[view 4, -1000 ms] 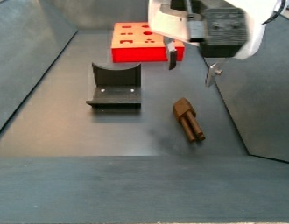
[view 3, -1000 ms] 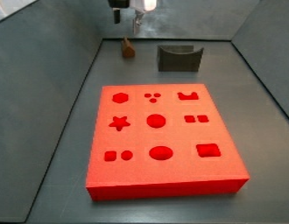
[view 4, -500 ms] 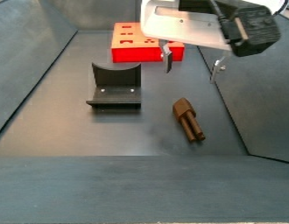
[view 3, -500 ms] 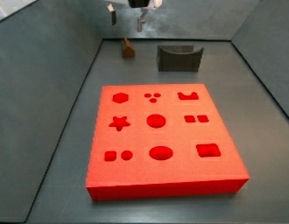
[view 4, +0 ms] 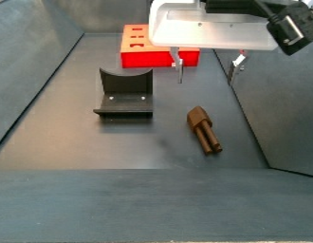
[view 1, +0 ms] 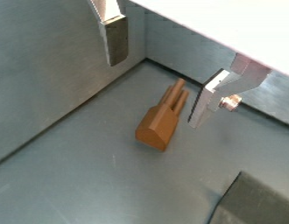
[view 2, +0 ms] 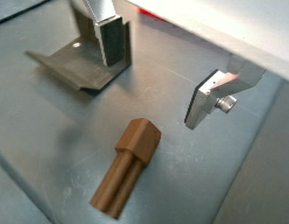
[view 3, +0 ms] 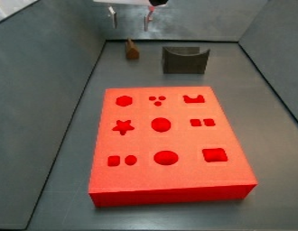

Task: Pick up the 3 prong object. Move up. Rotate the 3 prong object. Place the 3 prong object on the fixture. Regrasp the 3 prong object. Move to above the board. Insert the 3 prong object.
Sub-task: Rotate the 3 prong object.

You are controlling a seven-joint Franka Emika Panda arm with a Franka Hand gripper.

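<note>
The 3 prong object [view 4: 205, 130] is a small brown peg lying flat on the grey floor, also seen in a side view [view 3: 132, 50] and in both wrist views [view 1: 162, 122] [view 2: 126, 166]. My gripper [view 4: 208, 71] hangs open above it with nothing between the silver fingers [view 1: 116, 39]. In a side view only the fingertips [view 3: 113, 12] show at the picture's upper edge. The dark grey fixture [view 4: 123, 95] [view 3: 184, 60] [view 2: 77, 66] stands beside the peg. The red board [view 3: 167, 140] [view 4: 144, 47] lies further off.
Grey sloping walls [view 3: 67, 81] enclose the floor on all sides. The peg lies close to one wall's foot [view 1: 171, 70].
The gripper has turned, staying at the same height. The brown peg, the fixture and the board have not moved.
</note>
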